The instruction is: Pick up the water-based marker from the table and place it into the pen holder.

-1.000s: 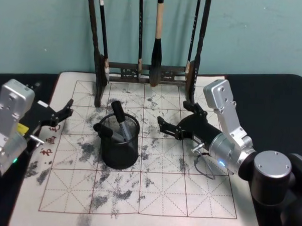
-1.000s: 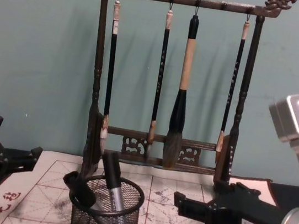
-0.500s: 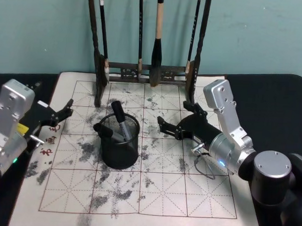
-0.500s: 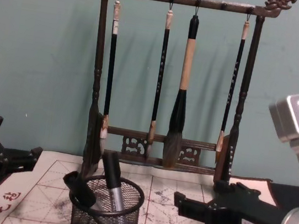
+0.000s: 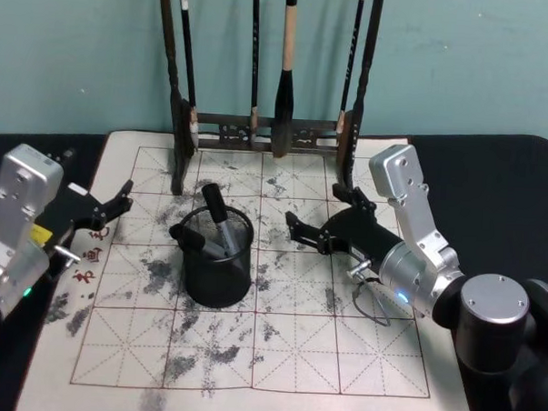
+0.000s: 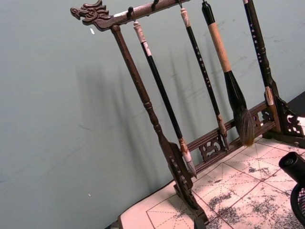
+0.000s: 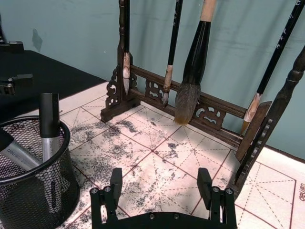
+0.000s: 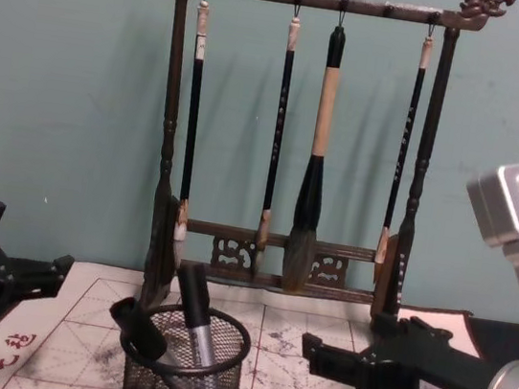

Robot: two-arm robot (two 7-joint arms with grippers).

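The black left gripper sits low on its silver arm, fingers apart; the black right gripper points toward it, fingers spread, holding nothing.

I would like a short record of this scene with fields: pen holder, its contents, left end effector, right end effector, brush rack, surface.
pen holder: black mesh cup, upright on the mat
contents: two markers leaning inside
left end effector: left of the cup, open, holding nothing
right end effector: right of the cup, open, holding nothing
brush rack: wooden rack behind the cup, four brushes hanging
surface: ink-stained grid mat
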